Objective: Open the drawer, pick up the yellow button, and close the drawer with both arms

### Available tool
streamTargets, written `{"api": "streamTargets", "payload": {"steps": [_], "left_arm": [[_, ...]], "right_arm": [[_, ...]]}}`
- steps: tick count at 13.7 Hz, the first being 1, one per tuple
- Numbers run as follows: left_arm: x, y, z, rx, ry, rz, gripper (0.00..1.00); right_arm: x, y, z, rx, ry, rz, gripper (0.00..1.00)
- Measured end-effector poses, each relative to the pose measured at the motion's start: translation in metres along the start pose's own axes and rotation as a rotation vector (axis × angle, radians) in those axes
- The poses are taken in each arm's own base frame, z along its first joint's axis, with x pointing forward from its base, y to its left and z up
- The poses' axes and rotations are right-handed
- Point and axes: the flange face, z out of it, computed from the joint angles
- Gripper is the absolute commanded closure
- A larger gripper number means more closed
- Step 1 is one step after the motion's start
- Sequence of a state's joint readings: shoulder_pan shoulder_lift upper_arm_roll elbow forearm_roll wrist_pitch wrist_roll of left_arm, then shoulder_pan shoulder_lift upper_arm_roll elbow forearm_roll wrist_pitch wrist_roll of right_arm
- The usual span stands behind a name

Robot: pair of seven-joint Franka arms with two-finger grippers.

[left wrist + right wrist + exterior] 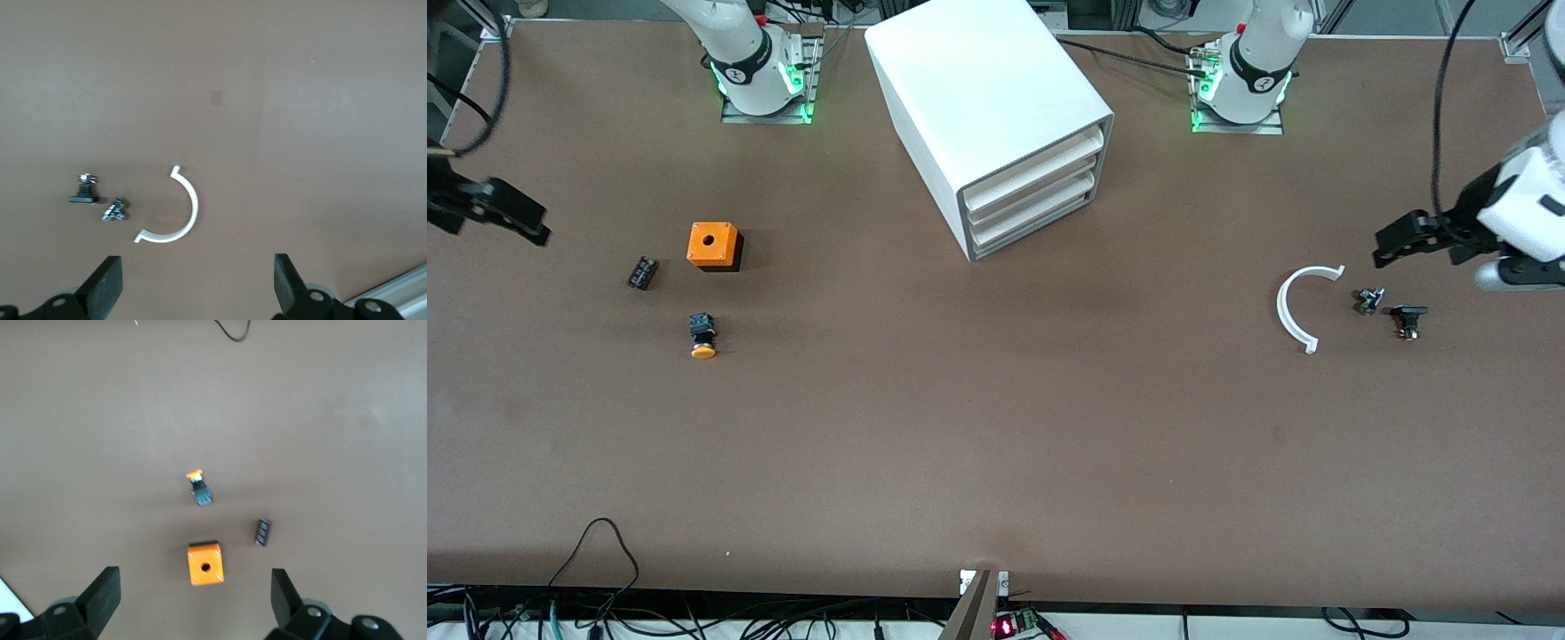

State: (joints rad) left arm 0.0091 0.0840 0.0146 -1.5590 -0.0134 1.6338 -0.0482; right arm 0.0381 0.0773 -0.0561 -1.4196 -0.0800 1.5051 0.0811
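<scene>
The white cabinet (996, 107) stands at the middle of the table between the two bases. Its uppermost drawer (1040, 160) is pushed in flush. The button (703, 337), orange cap on a black body, lies on the table toward the right arm's end; the right wrist view shows the button (199, 487) too. My right gripper (520, 222) hangs open over that end of the table with nothing between its fingers (101, 593). At the left arm's end, my left gripper (1392, 244) is open and holds nothing, its fingers (107, 283) wide apart above bare table.
An orange cube with a hole (713, 245) sits farther from the front camera than the button, beside a small black part (641, 272). A white curved strip (1303, 307) and two small dark parts (1369, 300) (1408, 318) lie under the left gripper. Cables hang at the table's near edge.
</scene>
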Motion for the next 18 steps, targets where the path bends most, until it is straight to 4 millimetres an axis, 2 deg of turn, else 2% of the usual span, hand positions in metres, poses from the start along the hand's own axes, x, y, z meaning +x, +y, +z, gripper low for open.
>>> {"api": "streamTargets", "payload": {"steps": [2,3,7,10,16,18], "left_arm": [[0.001,-0.028,0.0,0.0,0.0,-0.021,0.0],[0.001,-0.033,0.0,-0.001,0.0,-0.022,0.0],[0.002,-0.022,0.002,-0.001,-0.004,-0.004,0.0],[0.003,-0.016,-0.002,-0.001,0.005,0.006,0.0],[0.002,-0.016,-0.001,-0.001,-0.005,0.006,0.0],[0.002,-0.016,-0.001,-0.001,-0.006,0.006,0.0]], "right_arm": [[-0.002,0.012,0.006,-0.002,-0.021,0.003,0.0],[-0.002,0.012,0.011,-0.001,-0.03,0.003,0.0],[-0.02,0.012,0.027,0.012,0.001,-0.046,0.0],[-0.037,0.014,0.027,0.017,0.011,-0.068,0.0],[-0.035,0.012,0.026,0.041,0.028,-0.068,0.0],[-0.033,0.004,0.03,0.04,0.021,-0.081,0.0]]}}
